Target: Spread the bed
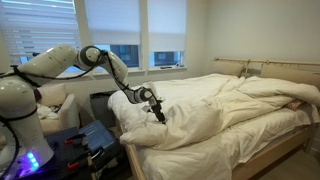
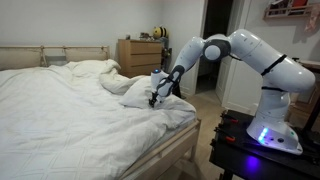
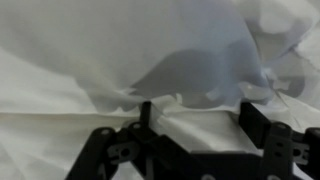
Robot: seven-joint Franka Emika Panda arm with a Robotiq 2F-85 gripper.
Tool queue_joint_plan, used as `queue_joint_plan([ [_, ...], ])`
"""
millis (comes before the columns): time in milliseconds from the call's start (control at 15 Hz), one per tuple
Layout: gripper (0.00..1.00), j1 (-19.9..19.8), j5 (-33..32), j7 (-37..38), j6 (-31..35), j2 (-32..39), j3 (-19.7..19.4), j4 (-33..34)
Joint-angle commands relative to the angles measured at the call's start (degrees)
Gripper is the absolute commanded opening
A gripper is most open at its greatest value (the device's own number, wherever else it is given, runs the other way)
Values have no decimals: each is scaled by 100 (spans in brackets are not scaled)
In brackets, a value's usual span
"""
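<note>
Bunched duvet (image 1: 190,125) on bed (image 1: 280,148); gripper (image 1: 159,116) spread wide.

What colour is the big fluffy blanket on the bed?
White all over, with no pattern. The duvet shows best in an exterior view.

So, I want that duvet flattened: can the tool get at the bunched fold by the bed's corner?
Probably yes. The tool sits right at the bunched duvet fold, its jaws wide apart in the wrist view, and nothing stands between it and the fabric.
</note>
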Motion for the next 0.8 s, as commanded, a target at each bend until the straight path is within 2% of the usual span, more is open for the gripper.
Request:
queue_joint_plan([
  [0,58,-22,-17,-14,-191,187,-103,377],
  [467,5,-45,21,136,-111,131,-268,417],
  [533,0,-45,32,170,-101,115,-291,401],
  [733,0,-60,75,332,-44,15,-363,314],
])
